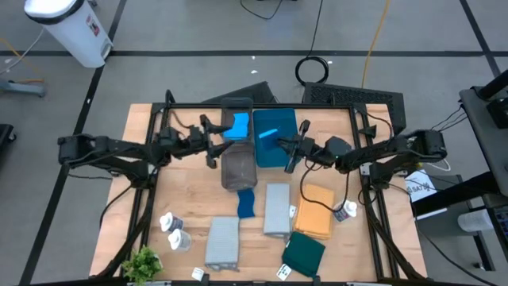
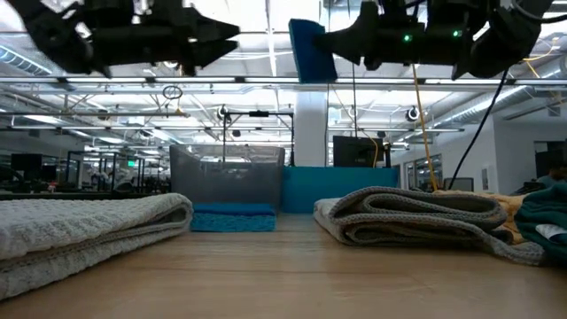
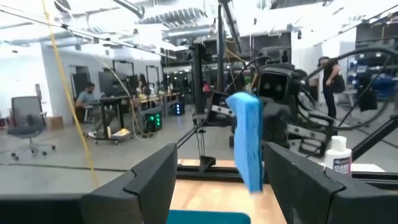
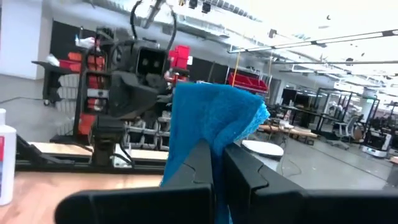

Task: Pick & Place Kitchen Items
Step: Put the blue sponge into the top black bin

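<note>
My right gripper (image 1: 284,147) (image 4: 217,152) is shut on a bright-blue sponge (image 4: 211,118), high above the teal tray (image 1: 274,157). The sponge also shows in the high view (image 1: 268,133), the low view (image 2: 310,51) and the left wrist view (image 3: 247,140). My left gripper (image 1: 213,143) (image 3: 221,155) is open and empty. It hangs beside the grey tray (image 1: 238,171) and faces the right gripper. A second bright-blue sponge (image 1: 236,125) lies at the grey tray's far end. My right gripper pinches the sponge between its two fingers, on the sponge's two flat faces (image 4: 214,134). The fingers come level from the table's right side. The sponge stands on edge, lifted clear of the tray, and its lower part (image 3: 252,177) hangs below the fingers.
Near the front lie two grey folded cloths (image 1: 222,242) (image 1: 276,208), an orange cloth (image 1: 316,210), a dark teal cloth (image 1: 303,254) and a dark blue folded piece (image 1: 246,202). White bottles stand at the left (image 1: 171,226) and right (image 1: 345,210). A green plant (image 1: 143,262) stands at the near left.
</note>
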Action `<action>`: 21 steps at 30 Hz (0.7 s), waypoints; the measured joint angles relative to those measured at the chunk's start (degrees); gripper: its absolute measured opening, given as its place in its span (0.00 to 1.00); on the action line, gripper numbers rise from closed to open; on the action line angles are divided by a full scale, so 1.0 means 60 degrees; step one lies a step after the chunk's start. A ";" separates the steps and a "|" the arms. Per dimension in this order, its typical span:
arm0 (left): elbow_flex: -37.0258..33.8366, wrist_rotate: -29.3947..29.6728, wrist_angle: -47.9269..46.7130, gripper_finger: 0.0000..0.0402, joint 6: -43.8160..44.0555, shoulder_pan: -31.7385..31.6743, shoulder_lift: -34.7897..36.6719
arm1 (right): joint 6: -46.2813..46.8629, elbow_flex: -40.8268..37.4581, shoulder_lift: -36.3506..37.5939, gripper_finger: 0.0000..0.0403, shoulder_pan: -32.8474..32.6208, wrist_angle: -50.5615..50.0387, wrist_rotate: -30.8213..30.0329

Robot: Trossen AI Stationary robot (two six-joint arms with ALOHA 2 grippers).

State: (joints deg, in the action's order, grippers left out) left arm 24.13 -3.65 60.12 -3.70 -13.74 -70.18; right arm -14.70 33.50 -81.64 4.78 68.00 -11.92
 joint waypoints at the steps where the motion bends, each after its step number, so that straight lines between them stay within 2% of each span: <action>1: 0.0290 -0.0096 -0.0057 0.61 0.0109 0.0019 -0.0292 | -0.0086 0.0041 -0.0170 0.00 0.0000 0.0065 -0.0014; 9: 0.2202 -0.0730 -0.0992 0.61 0.0880 0.0172 -0.2178 | -0.0492 0.0732 -0.0921 0.00 -0.0006 0.0280 -0.0029; 13: 0.2526 -0.0734 -0.1050 0.61 0.0573 0.0261 -0.2623 | -0.0449 0.0976 -0.0956 0.00 -0.0066 0.0687 -0.0003; 21: 0.2613 -0.0643 -0.1015 0.61 0.0378 0.0306 -0.2720 | -0.0129 0.1049 -0.0956 0.00 -0.0095 0.1048 0.0052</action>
State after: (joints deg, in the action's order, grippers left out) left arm 39.81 -7.51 54.03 -1.43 -11.90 -86.50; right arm -15.47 39.80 -87.37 4.21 74.28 -11.61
